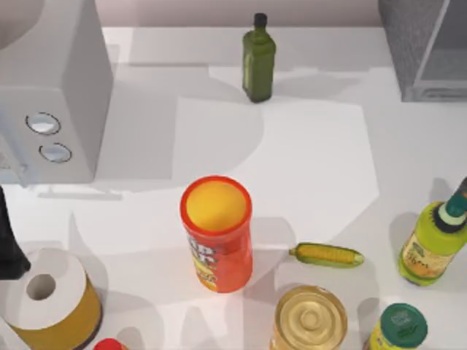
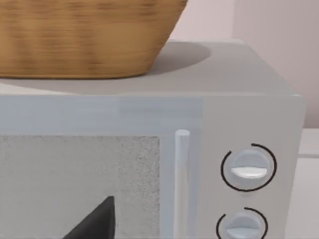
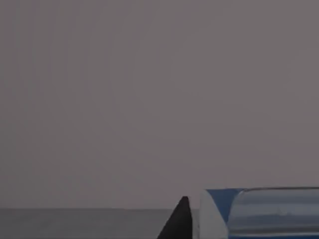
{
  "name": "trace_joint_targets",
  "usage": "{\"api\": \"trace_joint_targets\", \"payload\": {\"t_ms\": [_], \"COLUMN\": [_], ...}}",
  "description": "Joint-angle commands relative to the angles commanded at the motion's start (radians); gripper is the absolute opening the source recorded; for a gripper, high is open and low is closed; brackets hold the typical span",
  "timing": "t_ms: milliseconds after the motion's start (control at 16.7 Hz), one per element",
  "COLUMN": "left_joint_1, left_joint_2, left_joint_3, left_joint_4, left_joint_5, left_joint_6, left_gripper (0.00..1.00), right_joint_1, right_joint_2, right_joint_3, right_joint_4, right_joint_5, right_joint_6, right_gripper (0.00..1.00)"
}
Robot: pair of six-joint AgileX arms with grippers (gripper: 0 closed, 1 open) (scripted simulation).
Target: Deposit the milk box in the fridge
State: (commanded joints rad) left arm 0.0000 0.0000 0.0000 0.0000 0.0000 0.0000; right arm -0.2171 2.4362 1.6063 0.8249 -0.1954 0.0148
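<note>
Grey fridge (image 1: pixel 427 51) sits at table's (image 1: pixel 306 146) far right; right gripper's finger (image 3: pixel 178 221) beside milk box (image 3: pixel 259 214), grip can't be confirmed.

Black, pointed end effector fingers (image 2: pixel 97 221)

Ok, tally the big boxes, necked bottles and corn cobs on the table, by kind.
Big boxes: 2, the whitish dial box and the fridge
Necked bottles: 2, the green bottle and the yellow-green bottle
Corn cobs: 1, the corn cob
Total: 5
</note>
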Motion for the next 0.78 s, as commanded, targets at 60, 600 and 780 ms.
{"api": "trace_joint_targets", "payload": {"t_ms": [60, 600, 780], "left_joint_1": [0.0, 0.0, 0.0], "left_joint_2": [0.0, 0.0, 0.0], "left_joint_3": [0.0, 0.0, 0.0], "left_joint_4": [0.0, 0.0, 0.0], "left_joint_5": [0.0, 0.0, 0.0], "left_joint_6": [0.0, 0.0, 0.0], "left_gripper": [1.0, 1.0, 1.0], "right_joint_1": [0.0, 0.0, 0.0], "right_joint_2": [0.0, 0.0, 0.0], "right_joint_3": [0.0, 0.0, 0.0], "right_joint_4": [0.0, 0.0, 0.0], "right_joint_5": [0.0, 0.0, 0.0], "right_joint_6": [0.0, 0.0, 0.0], "right_gripper": [0.0, 0.68, 0.9]}}
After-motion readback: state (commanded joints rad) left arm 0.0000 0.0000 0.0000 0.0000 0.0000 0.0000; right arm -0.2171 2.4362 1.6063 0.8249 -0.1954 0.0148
